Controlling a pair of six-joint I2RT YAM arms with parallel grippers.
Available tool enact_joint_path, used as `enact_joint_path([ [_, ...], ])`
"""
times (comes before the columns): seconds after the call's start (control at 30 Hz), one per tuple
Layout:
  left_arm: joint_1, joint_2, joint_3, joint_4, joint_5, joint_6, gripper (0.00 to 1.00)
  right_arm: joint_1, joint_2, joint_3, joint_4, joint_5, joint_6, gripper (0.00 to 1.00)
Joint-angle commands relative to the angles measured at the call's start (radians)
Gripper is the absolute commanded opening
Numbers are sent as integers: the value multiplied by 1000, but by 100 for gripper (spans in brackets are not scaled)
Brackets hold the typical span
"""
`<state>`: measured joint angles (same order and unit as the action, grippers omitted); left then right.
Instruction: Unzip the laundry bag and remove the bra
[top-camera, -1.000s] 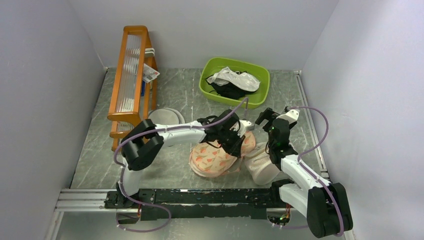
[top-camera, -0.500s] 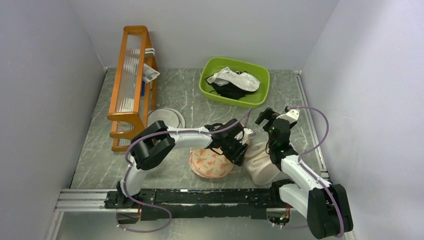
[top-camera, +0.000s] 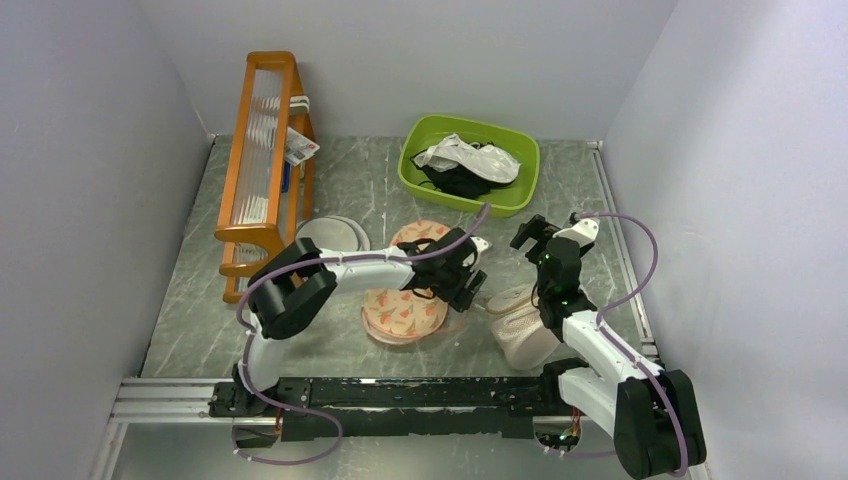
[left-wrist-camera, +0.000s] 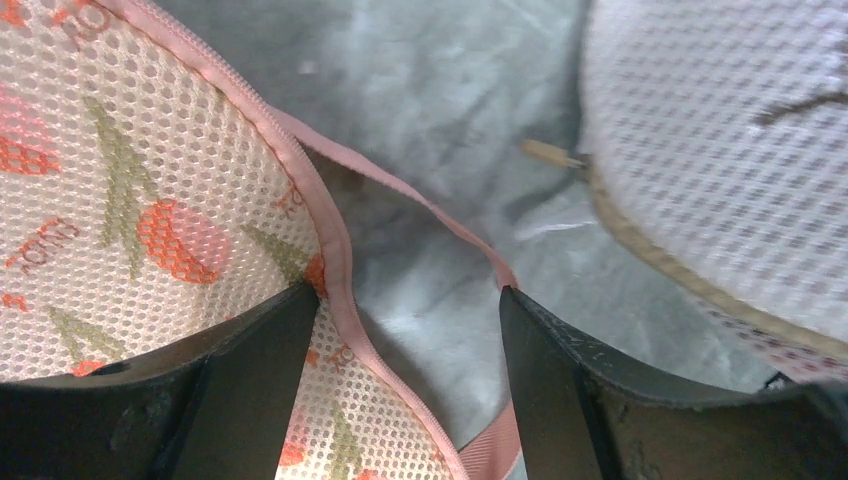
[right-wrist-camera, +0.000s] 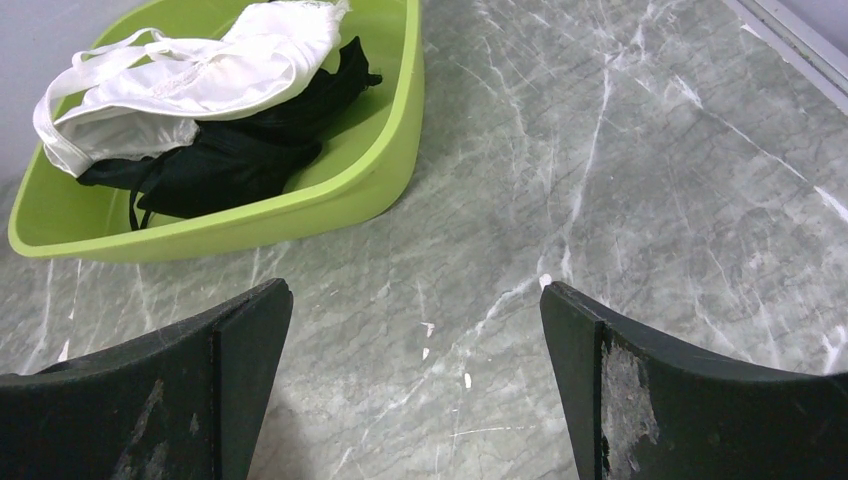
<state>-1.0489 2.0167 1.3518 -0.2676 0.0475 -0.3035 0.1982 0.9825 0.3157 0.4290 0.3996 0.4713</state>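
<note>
The laundry bag (top-camera: 400, 305) lies flat on the table, cream with an orange leaf print and pink zip edging (left-wrist-camera: 335, 255). Its far lobe (top-camera: 420, 236) shows behind the left arm. My left gripper (top-camera: 472, 288) sits at the bag's right edge. In the left wrist view this gripper (left-wrist-camera: 405, 320) is open, with the pink edging and a loose pink strip (left-wrist-camera: 440, 215) running between the fingers, gripped by neither. The bra (right-wrist-camera: 200, 65), white with thin straps, lies in the green bin (top-camera: 515, 195) on top of black garments (right-wrist-camera: 240, 150). My right gripper (top-camera: 530, 232) hangs open above bare table (right-wrist-camera: 415, 300).
A plain beige mesh pouch (top-camera: 520, 325) lies right of the printed bag, under the right arm, and shows in the left wrist view (left-wrist-camera: 720, 150). A round grey-white mesh disc (top-camera: 335, 235) sits beside the orange rack (top-camera: 262, 150) at the left. Walls enclose the table.
My left gripper has opened and let go of the printed bag. The bag, bunched up under the gripper a second ago, now lies flat and further left. The right arm has not moved.
</note>
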Motion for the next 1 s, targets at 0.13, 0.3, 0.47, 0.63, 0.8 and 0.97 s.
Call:
enact_joint_path([
  [0.13,96,-53,-36,-24,-18,-25,80,-5,6,19,13,-2,-9,96],
  [0.3,96,-161,-85,43,-56,-2,81,-6,4,20,10,-3,-10,97],
  [0.47,96,-260,-125,96,-101,41,83,-6,15,24,10,-11,-11,96],
  [0.63,99,-364,-172,154,-173,77,94,-6,13,26,11,-18,-18,96],
  [0.8,154,-471,-216,208,-208,98,99,-6,13,29,14,-36,-29,97],
  [0.97,278,-599,-257,266,-196,108,99,-6,22,37,18,-60,-45,99],
])
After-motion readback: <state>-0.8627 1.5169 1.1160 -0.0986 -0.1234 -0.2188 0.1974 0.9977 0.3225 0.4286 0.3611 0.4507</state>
